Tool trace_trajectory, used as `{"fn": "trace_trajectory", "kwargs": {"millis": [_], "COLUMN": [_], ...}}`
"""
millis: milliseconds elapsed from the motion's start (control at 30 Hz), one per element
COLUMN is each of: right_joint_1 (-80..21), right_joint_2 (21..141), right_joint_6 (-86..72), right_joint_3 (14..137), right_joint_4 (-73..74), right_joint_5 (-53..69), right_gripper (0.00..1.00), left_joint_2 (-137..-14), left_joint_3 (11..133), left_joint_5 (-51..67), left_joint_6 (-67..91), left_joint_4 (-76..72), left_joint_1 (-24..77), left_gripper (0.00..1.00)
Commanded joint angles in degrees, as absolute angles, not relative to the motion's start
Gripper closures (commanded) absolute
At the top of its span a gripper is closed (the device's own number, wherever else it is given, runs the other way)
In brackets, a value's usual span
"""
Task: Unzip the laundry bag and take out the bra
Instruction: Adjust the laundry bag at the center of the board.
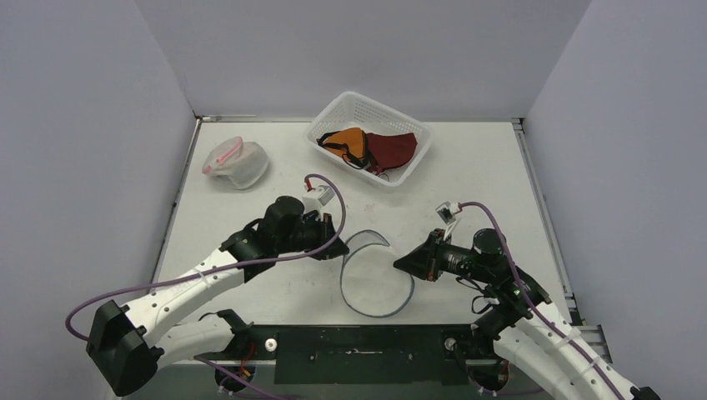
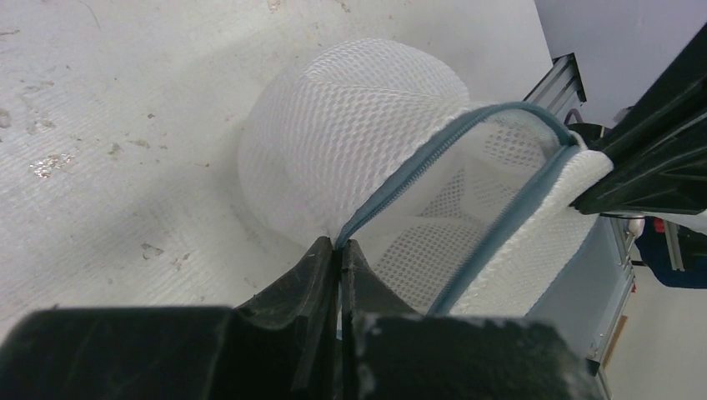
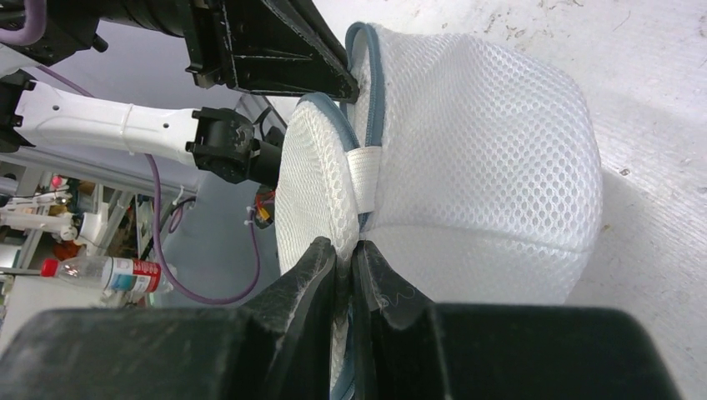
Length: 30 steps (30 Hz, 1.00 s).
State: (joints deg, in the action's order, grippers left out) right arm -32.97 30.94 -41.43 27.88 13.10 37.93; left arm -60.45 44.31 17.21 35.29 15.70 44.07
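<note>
The laundry bag [image 1: 377, 282], a round white mesh pouch with a grey-blue zipper [image 2: 417, 175], is held up above the tabletop [image 1: 467, 183] near its front edge, between the 2 arms. Its zipper is undone along a long curve and the mouth gapes. From the left wrist view, only white mesh shows through the opening, and whether a bra lies inside cannot be told.

The left hand [image 2: 340, 250] has its 2 fingers pressed together on the zipper's edge, at the bag's far left side. The right hand [image 3: 346, 250] is pinched together on the bag's rim on the opposite side, just below a short white fabric loop [image 3: 364, 179] sewn across the zipper line. The bag is stretched between the 2 grips, with its body hanging above the tabletop.

At the back of the tabletop stands a white plastic basket [image 1: 393, 111], set at an angle. It holds 2 padded garments side by side that look like bras: an orange one [image 1: 350, 142] with dark trim on the left and a dark red one [image 1: 392, 148] on the right.

To the left of the basket, well apart from the arms, lies a second mesh bag [image 1: 238, 162] with pink trim, closed. Its contents are too faint to make out.
</note>
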Motion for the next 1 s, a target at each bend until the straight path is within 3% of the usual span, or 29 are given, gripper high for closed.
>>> {"fn": "trace_trajectory", "kwargs": {"millis": [0, 500, 767, 967], "right_joint_1": [-32.6, -32.5, -32.5, -32.5], "right_joint_2": [31.5, 24.0, 10.6, 5.4], "right_joint_6": [-36.0, -48.6, -57.0, -60.0], "right_joint_3": [33.2, 24.8, 15.3, 10.9], "right_joint_4": [17.2, 5.5, 4.4, 4.7], "right_joint_5": [37.1, 32.7, 20.0, 15.3], "right_gripper": [0.95, 0.95, 0.95, 0.95], "left_joint_2": [-58.9, -56.0, -54.3, -57.7], "left_joint_3": [42.5, 24.7, 20.5, 18.6], "left_joint_5": [16.8, 20.4, 9.3, 7.7], "left_joint_6": [32.6, 53.1, 55.3, 56.6], "left_joint_4": [13.5, -18.9, -22.5, -27.6], "left_joint_1": [43.1, 45.3, 51.5, 52.6], "left_gripper": [1.0, 1.0, 1.0, 1.0]}}
